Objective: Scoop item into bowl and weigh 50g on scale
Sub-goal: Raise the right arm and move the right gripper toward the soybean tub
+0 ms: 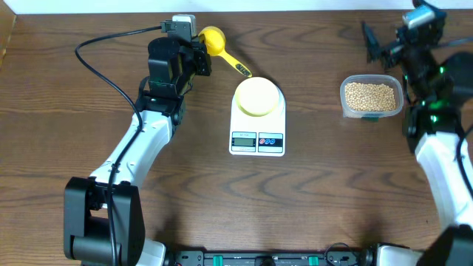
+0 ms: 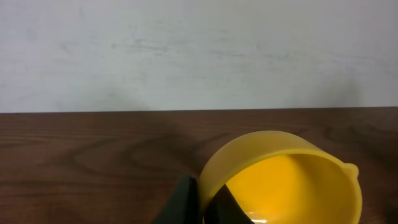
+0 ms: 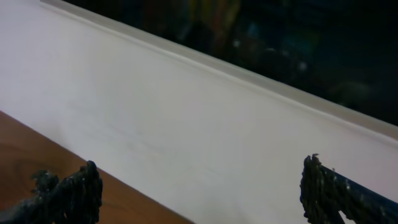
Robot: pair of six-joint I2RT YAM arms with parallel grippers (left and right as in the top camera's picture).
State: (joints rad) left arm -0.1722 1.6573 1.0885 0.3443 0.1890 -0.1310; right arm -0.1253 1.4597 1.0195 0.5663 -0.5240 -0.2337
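A yellow scoop (image 1: 213, 40) is held in the air over the back of the table, its handle pointing toward the scale. My left gripper (image 1: 201, 56) is shut on the scoop's cup rim. In the left wrist view one finger is outside the yellow scoop (image 2: 292, 180) and one inside, and the left gripper (image 2: 206, 202) pinches the wall. The pale yellow bowl (image 1: 257, 96) sits on the white scale (image 1: 257, 141). The tan beans (image 1: 370, 95) fill a clear tub. My right gripper (image 1: 377, 44) hovers open behind the tub; in its wrist view the right gripper (image 3: 199, 194) holds nothing.
The clear tub (image 1: 346, 109) stands right of the scale. A black cable (image 1: 96, 52) loops over the table behind the left arm. A white wall (image 2: 199, 56) runs along the table's far edge.
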